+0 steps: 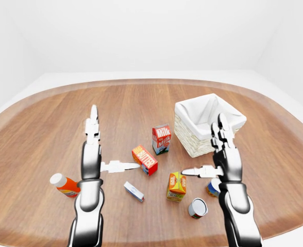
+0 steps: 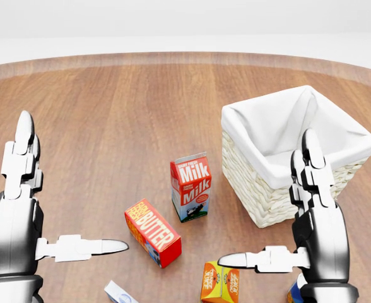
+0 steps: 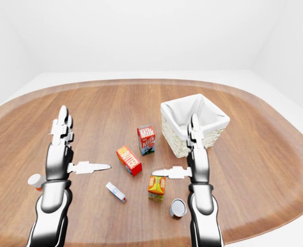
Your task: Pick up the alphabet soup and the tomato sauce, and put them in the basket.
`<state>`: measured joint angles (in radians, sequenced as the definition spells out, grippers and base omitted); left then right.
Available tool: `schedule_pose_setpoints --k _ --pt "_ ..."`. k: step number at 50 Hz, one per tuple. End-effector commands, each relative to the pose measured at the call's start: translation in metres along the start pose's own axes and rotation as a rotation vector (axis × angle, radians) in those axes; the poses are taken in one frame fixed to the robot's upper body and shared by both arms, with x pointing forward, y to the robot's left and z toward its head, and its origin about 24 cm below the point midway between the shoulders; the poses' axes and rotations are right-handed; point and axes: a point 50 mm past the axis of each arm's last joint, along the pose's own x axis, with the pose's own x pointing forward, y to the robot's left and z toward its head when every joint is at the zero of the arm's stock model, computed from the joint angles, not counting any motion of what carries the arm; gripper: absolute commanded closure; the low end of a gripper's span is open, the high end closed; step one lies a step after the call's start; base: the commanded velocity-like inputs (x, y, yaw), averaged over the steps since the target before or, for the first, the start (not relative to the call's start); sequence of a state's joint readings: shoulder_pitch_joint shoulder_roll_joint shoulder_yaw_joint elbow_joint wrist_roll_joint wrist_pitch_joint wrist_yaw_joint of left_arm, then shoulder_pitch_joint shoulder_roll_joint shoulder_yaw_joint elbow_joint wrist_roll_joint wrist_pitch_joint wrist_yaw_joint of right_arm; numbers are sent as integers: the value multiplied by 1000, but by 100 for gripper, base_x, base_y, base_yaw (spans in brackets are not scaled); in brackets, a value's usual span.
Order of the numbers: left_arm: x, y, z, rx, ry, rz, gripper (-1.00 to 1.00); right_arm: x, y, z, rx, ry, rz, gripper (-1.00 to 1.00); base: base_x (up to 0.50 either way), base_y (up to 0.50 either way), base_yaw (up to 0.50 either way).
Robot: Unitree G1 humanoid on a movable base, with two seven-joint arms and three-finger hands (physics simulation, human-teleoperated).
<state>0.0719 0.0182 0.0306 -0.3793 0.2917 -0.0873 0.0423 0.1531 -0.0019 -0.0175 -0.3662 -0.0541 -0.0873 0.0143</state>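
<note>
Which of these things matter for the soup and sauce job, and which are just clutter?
Job: basket, silver-ended can, blue can (labels unreadable).
Clutter: milk carton, butter box, orange carton, white box, orange bottle.
</note>
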Motion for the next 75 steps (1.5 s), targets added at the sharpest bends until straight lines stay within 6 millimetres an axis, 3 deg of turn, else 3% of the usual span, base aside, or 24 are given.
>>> schedule_pose_setpoints --k 1,11,18,45,75 --pt "0 0 0 1 0 -2 -100 -1 -6 7 -106 -26 -10 -100 0 0 0" --pt "0 -1 -4 2 15 -1 -100 -9 -16 24 -425 -64 3 -100 0 0 0" --pt "0 -1 -3 2 12 -1 -100 -14 -19 21 -547 -27 14 -100 0 0 0" --pt "0 0 -2 2 7 -1 -100 -25 -39 20 -816 87 46 -100 0 0 0" --pt "1 0 -1 2 3 0 -100 -38 -62 -11 -1161 291 32 -100 0 0 0"
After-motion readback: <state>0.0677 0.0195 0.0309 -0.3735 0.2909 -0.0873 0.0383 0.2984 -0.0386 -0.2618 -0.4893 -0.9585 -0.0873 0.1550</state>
